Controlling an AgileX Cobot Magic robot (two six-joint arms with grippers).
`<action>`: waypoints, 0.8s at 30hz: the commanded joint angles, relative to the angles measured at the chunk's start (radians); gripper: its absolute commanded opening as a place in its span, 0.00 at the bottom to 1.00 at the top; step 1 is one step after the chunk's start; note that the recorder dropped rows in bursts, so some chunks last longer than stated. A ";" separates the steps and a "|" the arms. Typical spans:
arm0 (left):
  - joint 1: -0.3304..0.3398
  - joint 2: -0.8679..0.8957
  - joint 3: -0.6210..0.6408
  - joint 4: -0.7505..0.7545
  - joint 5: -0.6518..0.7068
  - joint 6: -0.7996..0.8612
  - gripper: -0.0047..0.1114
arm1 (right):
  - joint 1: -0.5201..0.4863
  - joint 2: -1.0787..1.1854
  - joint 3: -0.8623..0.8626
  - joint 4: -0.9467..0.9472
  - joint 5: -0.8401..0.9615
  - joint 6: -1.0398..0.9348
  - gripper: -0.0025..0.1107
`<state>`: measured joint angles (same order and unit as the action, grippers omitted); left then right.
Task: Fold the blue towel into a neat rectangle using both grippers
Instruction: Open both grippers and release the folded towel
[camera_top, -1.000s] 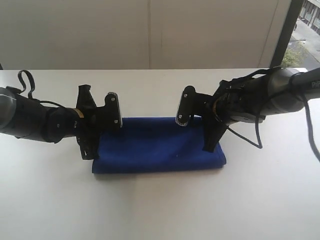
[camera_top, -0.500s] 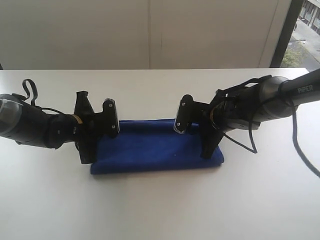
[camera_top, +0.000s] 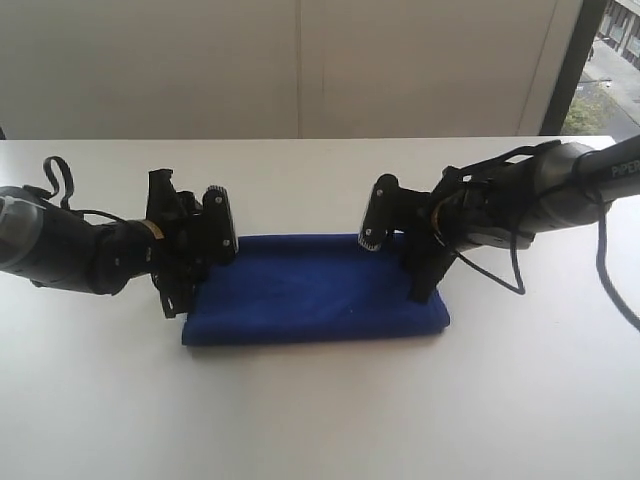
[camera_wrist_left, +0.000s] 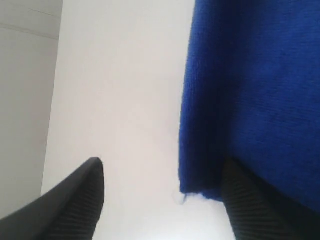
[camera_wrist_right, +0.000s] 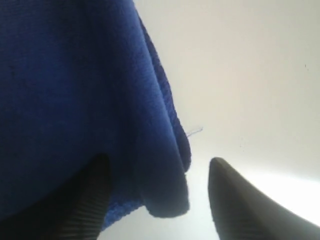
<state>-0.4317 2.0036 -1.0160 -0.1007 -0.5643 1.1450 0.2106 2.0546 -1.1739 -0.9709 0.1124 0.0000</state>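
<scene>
The left pincer (camera_wrist_left: 162, 170) stood released, its jaws wide apart. One jaw was over the bare table (camera_top: 320, 420) and the other over the blue towel (camera_top: 315, 290), whose short edge ran between them, unpinched. The right pincer (camera_wrist_right: 159, 161) was likewise released, with a rounded towel corner lying between its spread jaws, unclamped. Stretching from one pincer to the other, the towel lay flat on the table as a long, doubled-over oblong with fairly even edges. By my judgement a fold was already made and the cloth let go. Whether another fold was wanted could not be told, and the ends might need squaring. Behind each pincer the wrist bent downward, with the left arm (camera_top: 70, 250) and right arm (camera_top: 520, 200) reaching in low from opposite sides.
</scene>
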 joint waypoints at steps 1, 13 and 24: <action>0.001 -0.001 0.002 -0.011 0.013 0.002 0.65 | -0.031 -0.003 -0.010 0.005 0.014 0.000 0.52; 0.001 -0.011 0.002 -0.055 -0.175 0.006 0.65 | -0.031 -0.126 -0.037 0.011 0.003 0.141 0.60; -0.072 -0.220 0.008 -0.536 -0.015 -0.049 0.51 | -0.031 -0.278 -0.037 0.039 0.117 0.534 0.50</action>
<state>-0.4680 1.8511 -1.0160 -0.4796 -0.6779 1.1190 0.1861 1.8203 -1.2046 -0.9481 0.1823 0.3890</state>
